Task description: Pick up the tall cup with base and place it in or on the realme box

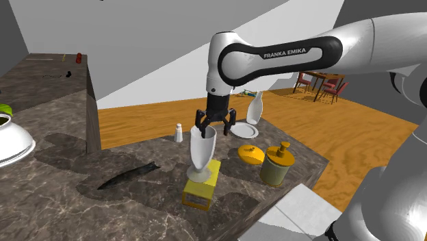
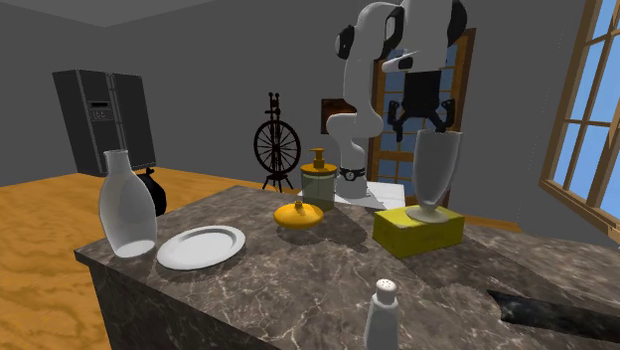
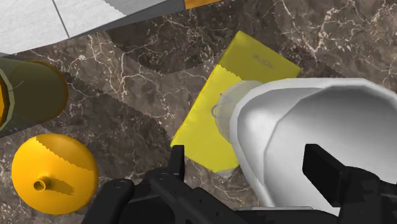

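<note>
1. Overhead, the white arm (image 1: 274, 58) bends over from its stand and points its black wrist straight down above the yellow box (image 1: 213, 174).
2. The jaws hang spread wide just above the rim of the tall white cup (image 1: 202, 154). In the wrist view their fingers (image 3: 178, 159) stand apart and do not clasp it.
3. The cup stands upright with its base on top of the box.
4. The box lies on a dark marble bench (image 1: 102, 212). An olive jar (image 1: 276, 166) and an orange lid (image 1: 250, 153) sit near the box.
5. The lid lies roughly between the box and a white plate (image 1: 243, 130), with a white bottle (image 1: 254, 108) beside the plate. A small shaker (image 1: 178, 133) stands apart from the box.
6. Around the bench are a wooden floor (image 1: 171, 113) and grey walls. A black fridge (image 2: 104, 119), a spinning wheel (image 2: 276, 144) and a window (image 2: 586, 109) stand farther off.
</note>
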You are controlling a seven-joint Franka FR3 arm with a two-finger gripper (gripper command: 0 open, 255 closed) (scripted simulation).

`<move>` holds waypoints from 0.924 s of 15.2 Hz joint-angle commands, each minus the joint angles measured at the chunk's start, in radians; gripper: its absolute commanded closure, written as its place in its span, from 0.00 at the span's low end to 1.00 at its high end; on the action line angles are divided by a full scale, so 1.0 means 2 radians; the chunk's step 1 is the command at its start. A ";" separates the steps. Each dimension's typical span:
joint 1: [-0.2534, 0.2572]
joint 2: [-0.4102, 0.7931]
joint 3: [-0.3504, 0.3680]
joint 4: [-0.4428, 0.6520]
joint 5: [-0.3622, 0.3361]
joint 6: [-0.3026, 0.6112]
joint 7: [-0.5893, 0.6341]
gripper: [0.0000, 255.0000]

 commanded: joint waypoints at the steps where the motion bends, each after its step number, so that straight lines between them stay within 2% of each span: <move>1: 0.000 0.000 0.000 0.000 0.000 0.000 0.000 0.00; 2: 0.000 0.000 0.000 -0.001 0.000 0.000 0.000 0.00; 6: -0.002 0.002 -0.002 0.065 -0.002 -0.064 0.001 0.00; 14: -0.002 0.002 -0.002 0.065 -0.002 -0.063 0.001 0.00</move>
